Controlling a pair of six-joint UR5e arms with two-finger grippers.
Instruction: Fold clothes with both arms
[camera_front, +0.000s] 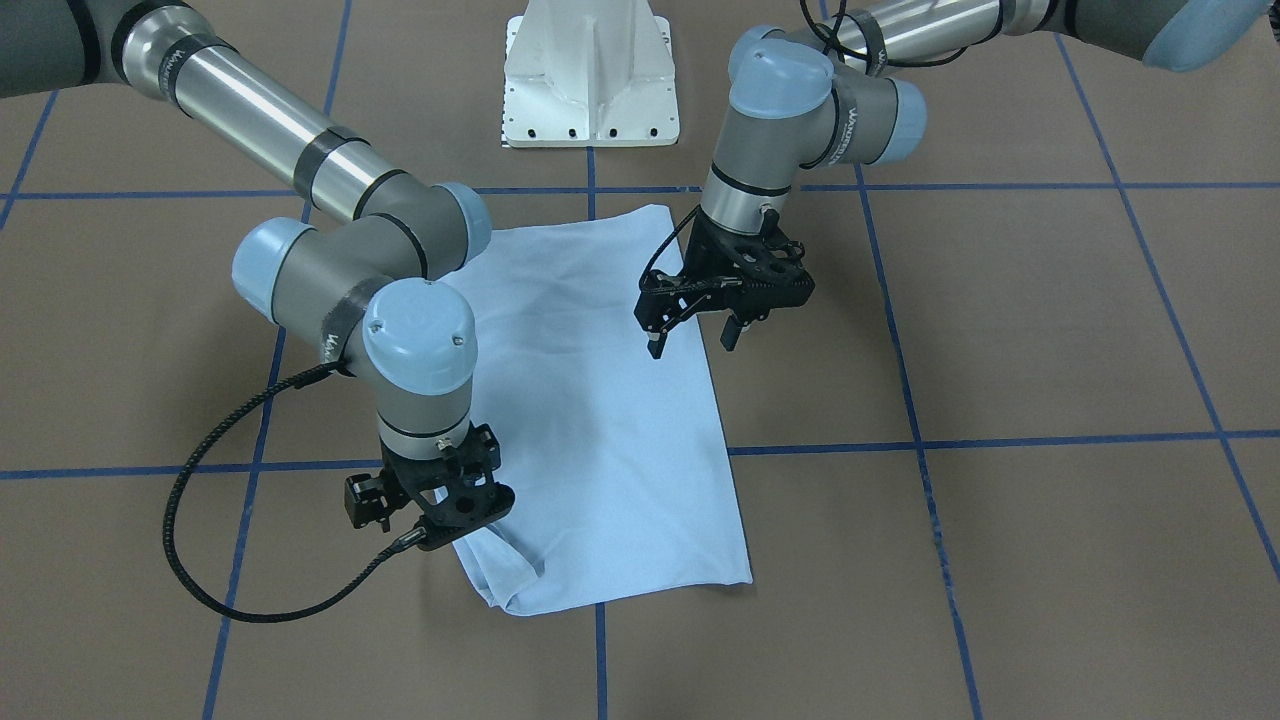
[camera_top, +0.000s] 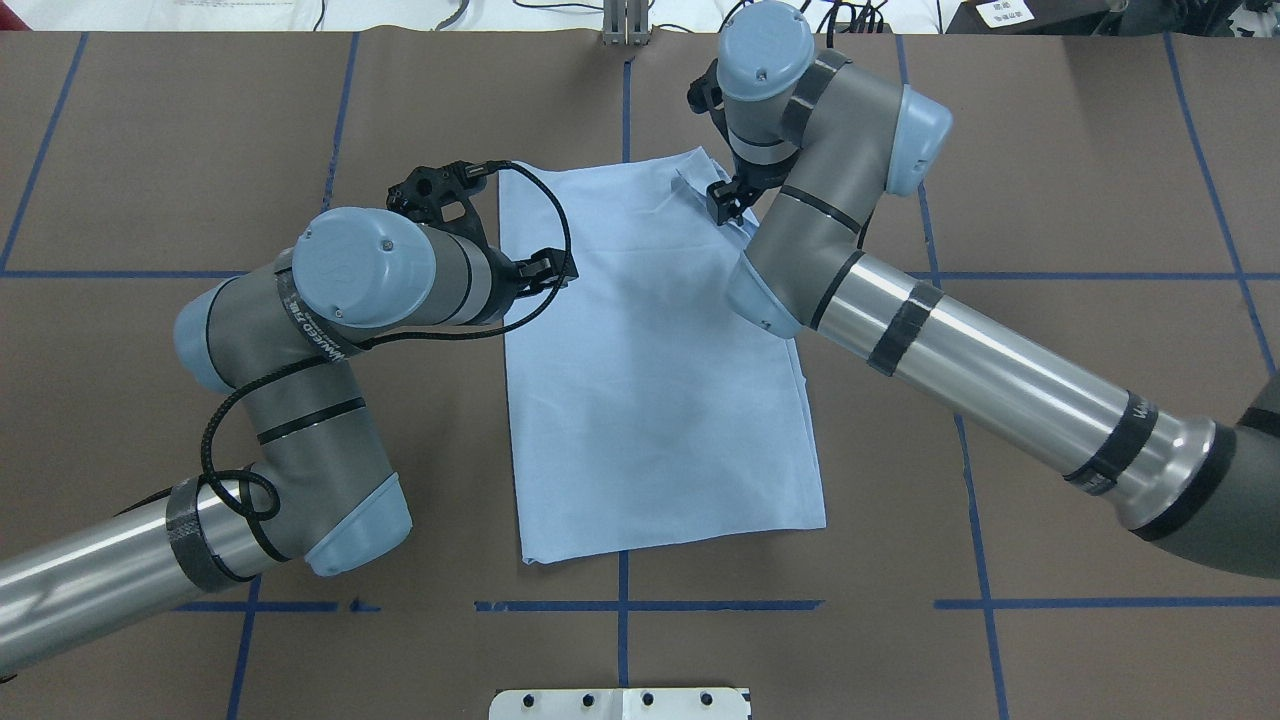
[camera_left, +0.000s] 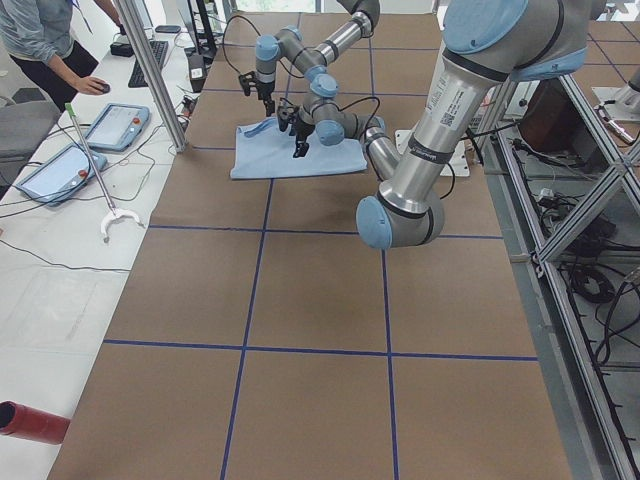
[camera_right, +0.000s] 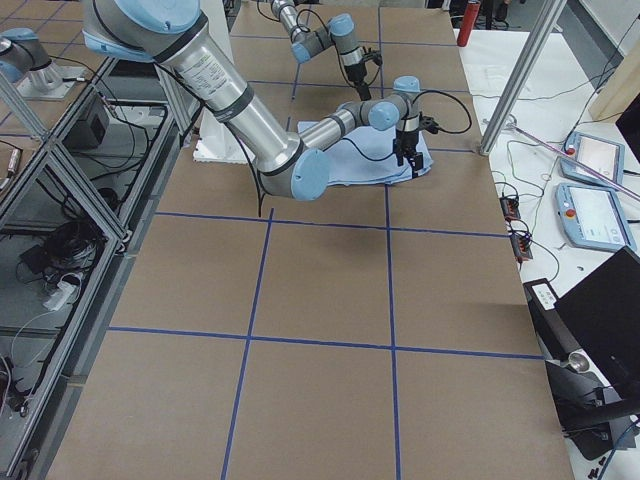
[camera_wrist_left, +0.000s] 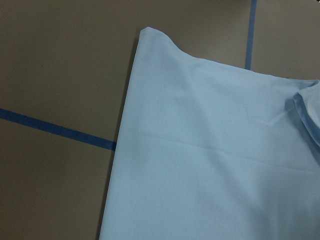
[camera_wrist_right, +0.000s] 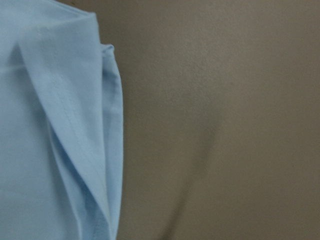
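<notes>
Left gripper (camera_front: 692, 343) hovers spread-jawed over the T-shirt (camera_front: 590, 400); right gripper (camera_front: 455, 515) points down at its corner, open and empty.

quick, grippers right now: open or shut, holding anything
left gripper: open, holding nothing, over the T-shirt edge.
right gripper: down at a T-shirt corner; open, holding nothing.

One T-shirt (camera_front: 600, 400), two arms (camera_front: 300, 140) (camera_front: 820, 110), two tools (camera_front: 692, 345) (camera_front: 455, 520), one white pedestal (camera_front: 590, 80) and one person (camera_left: 45, 40).

Grey-silver arms (camera_top: 1000, 370), light-blue joint caps (camera_top: 365, 265), black cables (camera_front: 168, 520).
</notes>
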